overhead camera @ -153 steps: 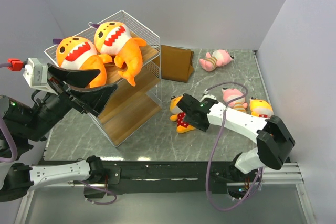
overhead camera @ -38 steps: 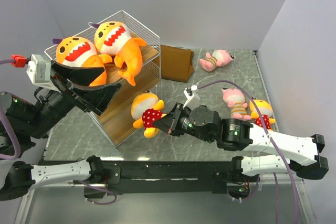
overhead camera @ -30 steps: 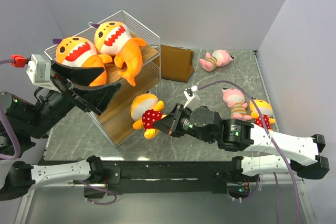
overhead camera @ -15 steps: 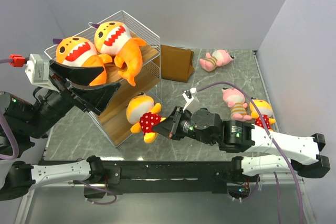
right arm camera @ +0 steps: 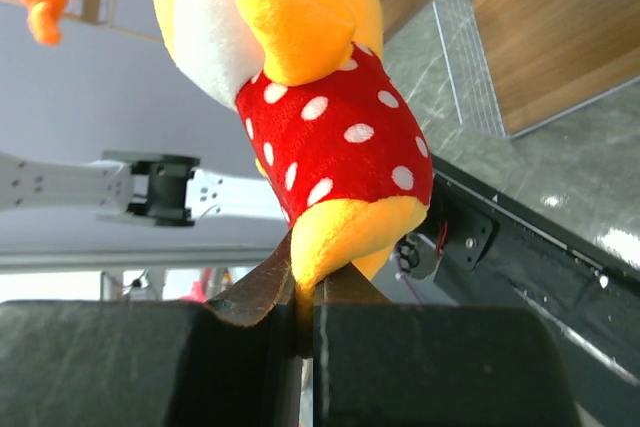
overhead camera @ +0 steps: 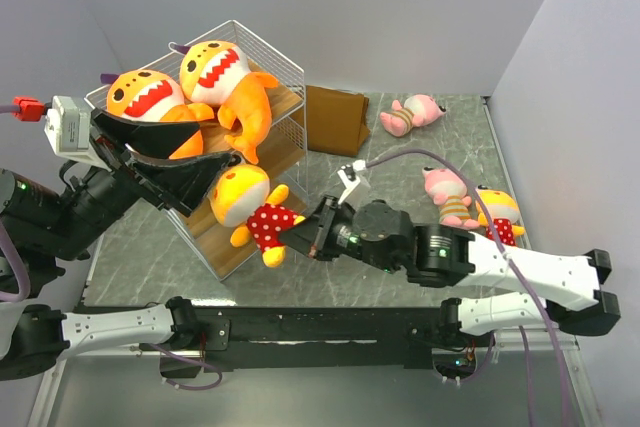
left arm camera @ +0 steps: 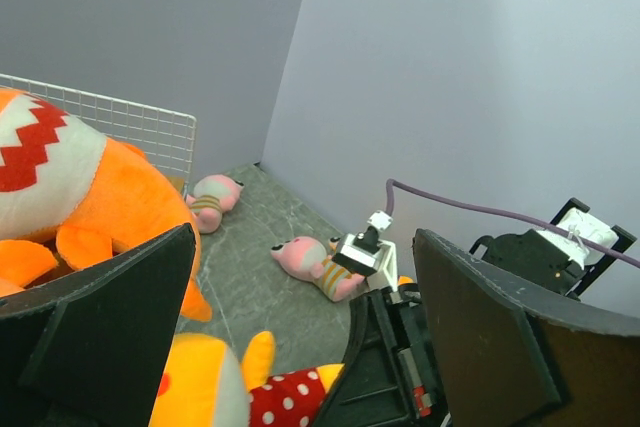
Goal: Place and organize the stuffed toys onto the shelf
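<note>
The shelf [overhead camera: 286,97] stands tilted at the left, a white wire rack with wooden boards [right arm camera: 560,47]. Two orange sharks [overhead camera: 150,99] [overhead camera: 226,77] lie on its top tier. My right gripper [overhead camera: 300,237] is shut on a foot of an orange-headed toy in red dotted clothes [overhead camera: 250,212] [right arm camera: 325,127], holding it in front of the lower boards. My left gripper [overhead camera: 185,165] [left arm camera: 302,277] hangs open just above that toy, with nothing between its fingers. Two pink toys [overhead camera: 413,112] [overhead camera: 445,192] and a second orange-headed toy [overhead camera: 497,209] lie on the table at the right.
A brown folded bag [overhead camera: 335,119] lies behind the shelf's right side. The grey marble table [overhead camera: 400,162] ends at walls at the back and right. My right arm [overhead camera: 480,257] stretches across the table's front.
My right gripper has carried the orange-headed toy leftward, up to the shelf's lower boards and under the left gripper. The left gripper has risen slightly and stays open.
</note>
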You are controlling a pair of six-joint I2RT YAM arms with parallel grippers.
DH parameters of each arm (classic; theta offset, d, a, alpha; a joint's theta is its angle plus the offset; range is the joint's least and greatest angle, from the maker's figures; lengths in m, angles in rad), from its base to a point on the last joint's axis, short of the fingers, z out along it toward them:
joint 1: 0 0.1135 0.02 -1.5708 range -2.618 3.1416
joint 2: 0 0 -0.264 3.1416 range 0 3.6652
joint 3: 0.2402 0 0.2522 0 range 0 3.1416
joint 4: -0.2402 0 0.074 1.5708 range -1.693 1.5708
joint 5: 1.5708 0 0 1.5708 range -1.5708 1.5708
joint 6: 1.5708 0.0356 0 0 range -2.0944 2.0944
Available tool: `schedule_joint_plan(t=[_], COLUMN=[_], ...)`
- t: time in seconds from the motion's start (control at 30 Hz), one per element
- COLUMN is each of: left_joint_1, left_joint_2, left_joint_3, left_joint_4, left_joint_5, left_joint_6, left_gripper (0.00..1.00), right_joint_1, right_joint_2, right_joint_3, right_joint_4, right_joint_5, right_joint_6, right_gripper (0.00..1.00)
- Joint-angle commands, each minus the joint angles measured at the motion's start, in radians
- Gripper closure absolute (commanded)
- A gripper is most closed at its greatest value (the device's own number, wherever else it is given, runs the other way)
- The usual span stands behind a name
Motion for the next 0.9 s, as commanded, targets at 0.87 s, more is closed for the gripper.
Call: schedule_joint_plan(t=[0.87], left_joint_1=[-0.003], left_joint_2=[-0.023], left_joint_3=[0.008], left_joint_4=[0.059], left_joint_5=[0.056], left_joint_6=[-0.003], left_gripper=[0.03], right_joint_1=[-0.093], right_joint_2=[0.499], right_joint_3=[0.306], right_joint_4=[0.25], right_joint_5=[0.014], right_joint_6=[-0.044], right_gripper=[0.87])
